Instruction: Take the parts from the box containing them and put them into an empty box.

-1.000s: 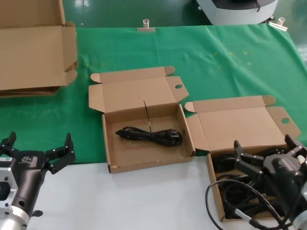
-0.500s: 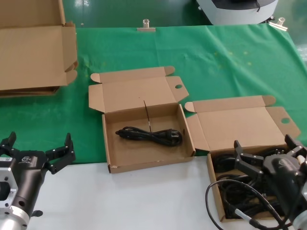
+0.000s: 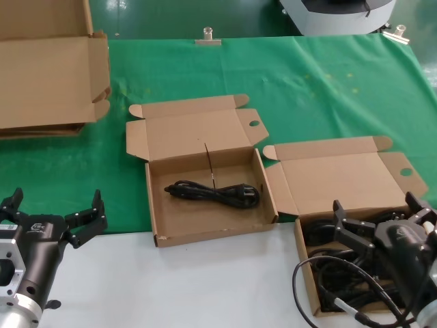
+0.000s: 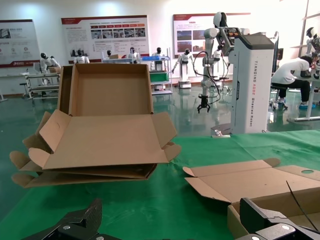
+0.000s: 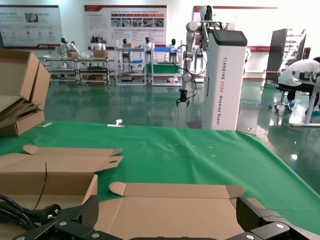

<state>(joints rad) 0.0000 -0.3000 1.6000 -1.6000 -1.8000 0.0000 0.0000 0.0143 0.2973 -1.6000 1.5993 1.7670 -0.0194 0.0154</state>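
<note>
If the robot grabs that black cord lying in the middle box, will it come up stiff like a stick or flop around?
Probably floppy: the black cord is thin and is folded into a compact bundle, so its ends would likely droop. It looks light. The plug end might snag on the middle box wall. The right gripper, open, hovers over the right box of cords; the left gripper, also open, waits aside.
</note>
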